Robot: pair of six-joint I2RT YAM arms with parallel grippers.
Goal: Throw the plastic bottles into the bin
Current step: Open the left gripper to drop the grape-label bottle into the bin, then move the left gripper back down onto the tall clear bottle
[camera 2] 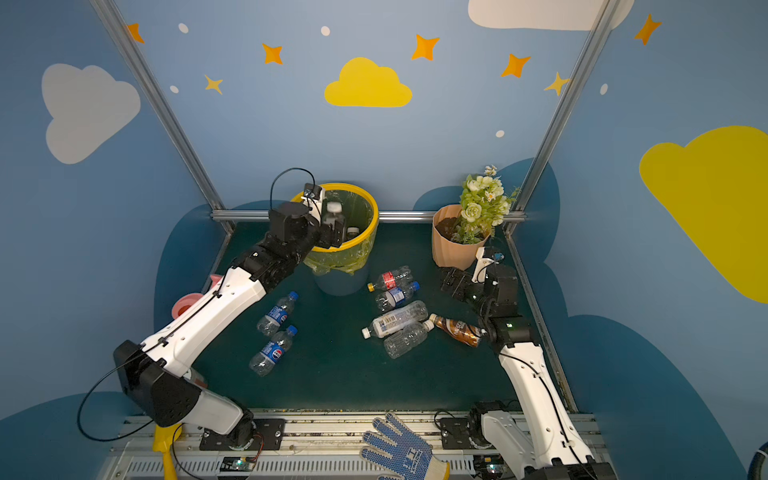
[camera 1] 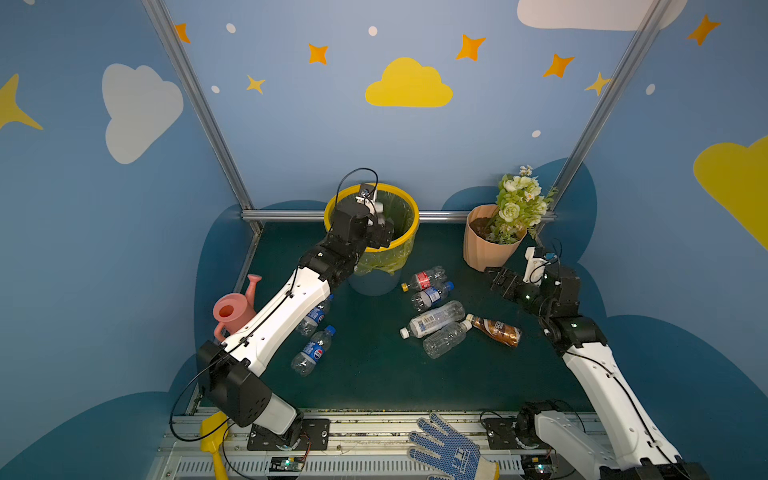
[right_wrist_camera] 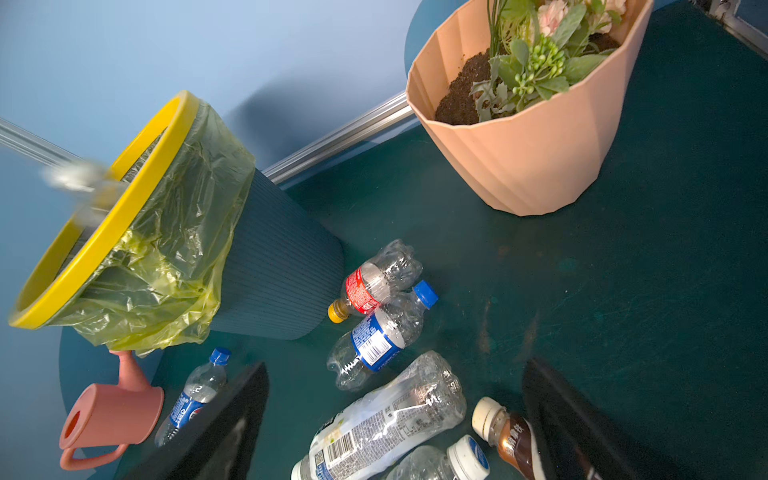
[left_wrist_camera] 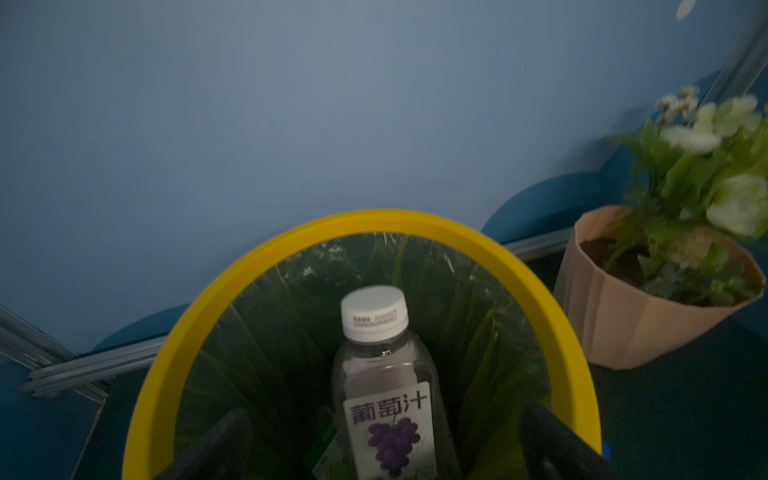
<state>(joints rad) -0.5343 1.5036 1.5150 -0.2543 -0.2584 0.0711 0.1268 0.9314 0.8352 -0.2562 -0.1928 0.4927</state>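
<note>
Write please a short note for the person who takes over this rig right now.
Left gripper: open over the bin; the grape juice bottle stands cap-up between its fingers, touching neither.
Right gripper: open, empty, above the table near the flower pot.
Done: bottles already binned cannot be counted.
To do: seven on the table, two Pepsi bottles beside the left arm, a cluster of five bottles near the right gripper.
</note>
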